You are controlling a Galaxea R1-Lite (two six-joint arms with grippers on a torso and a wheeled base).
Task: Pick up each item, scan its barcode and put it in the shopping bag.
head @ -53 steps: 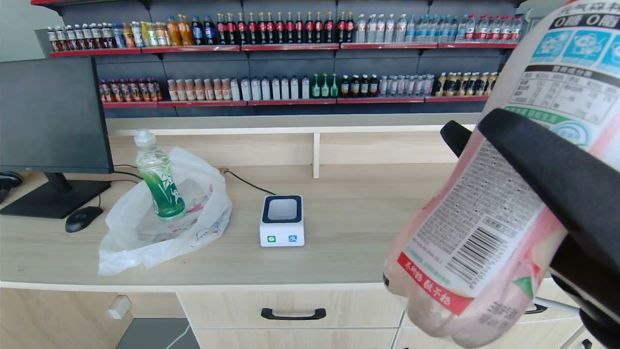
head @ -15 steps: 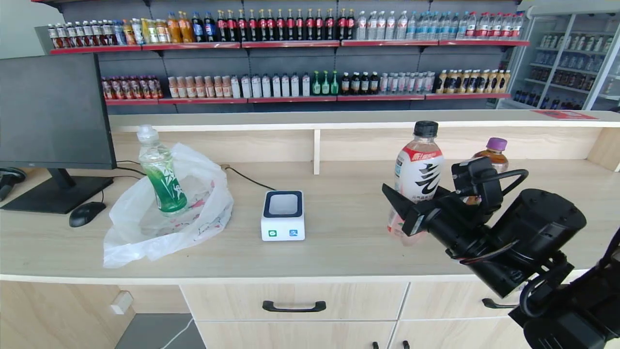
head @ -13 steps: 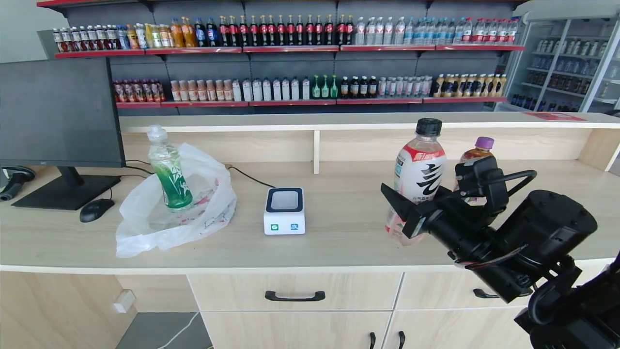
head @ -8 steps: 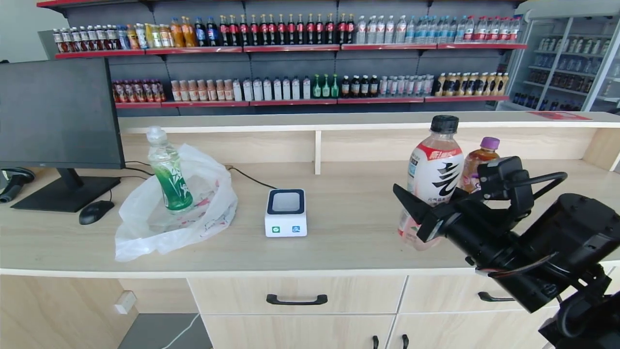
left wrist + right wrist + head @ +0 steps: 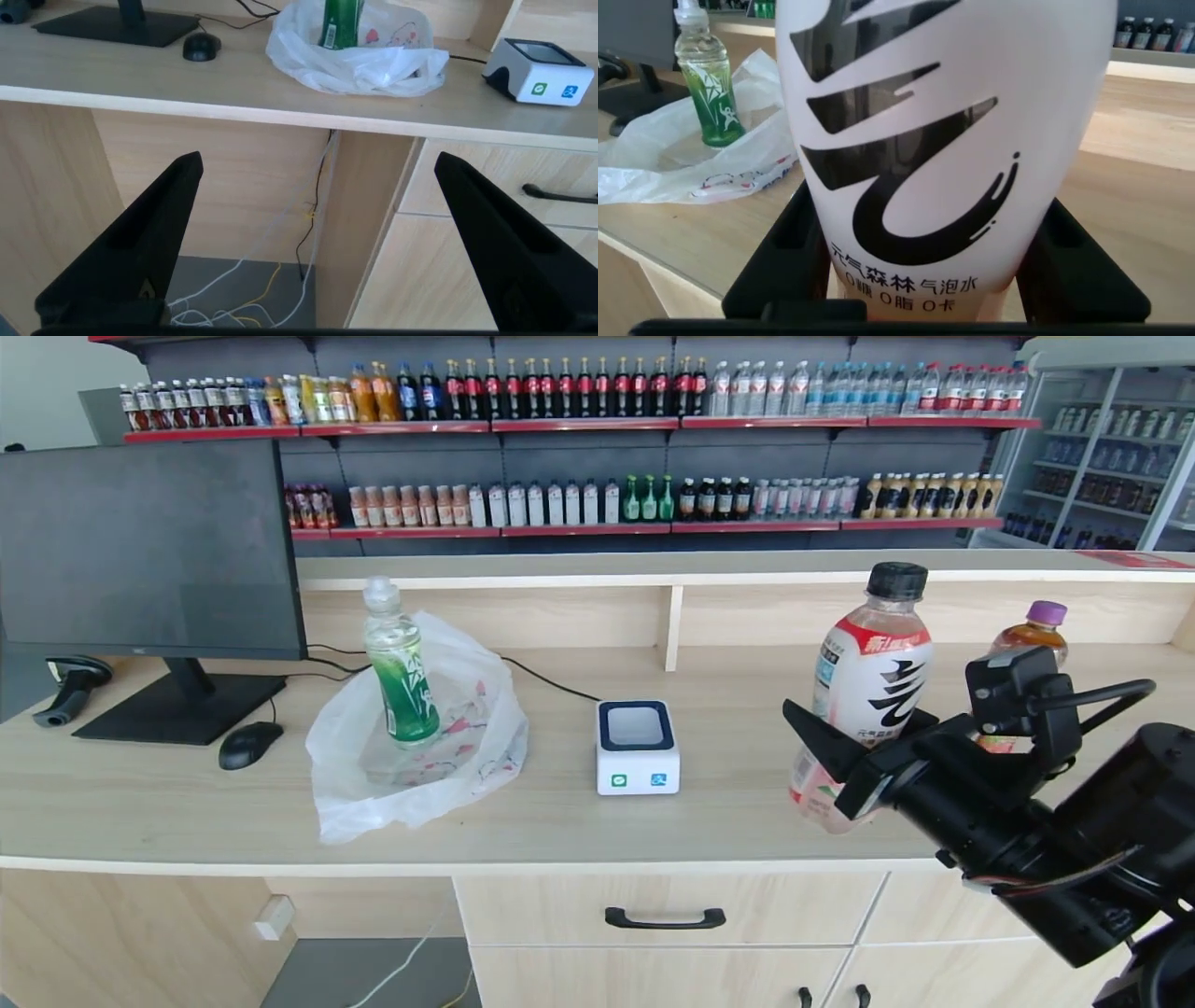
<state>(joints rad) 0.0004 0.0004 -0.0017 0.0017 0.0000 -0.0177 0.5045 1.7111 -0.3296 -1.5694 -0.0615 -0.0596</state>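
A white and pink drink bottle (image 5: pixel 870 681) with a black cap is held tilted in the air over the right of the counter, and my right gripper (image 5: pixel 854 737) is shut on its lower body. In the right wrist view the bottle (image 5: pixel 952 140) sits between the black fingers (image 5: pixel 785 252). The white barcode scanner (image 5: pixel 638 747) sits mid-counter, to the bottle's left. Farther left lies the white shopping bag (image 5: pixel 467 756) with a green bottle (image 5: pixel 400 672) upright in it. My left gripper (image 5: pixel 318 168) hangs open and empty at about counter height, in front of the cupboards.
A purple-capped amber bottle (image 5: pixel 1034 633) stands behind my right arm. A monitor (image 5: pixel 149 551), a mouse (image 5: pixel 249 745) and a hand-held scanner (image 5: pixel 65 691) occupy the counter's left end. A raised back ledge (image 5: pixel 672 579) borders the counter. Drawers (image 5: pixel 665 919) lie below.
The bottle, held close to the head camera 3.5 s ago, has come down to just over the counter at the right. The head camera has since turned, sliding the scene rightward.
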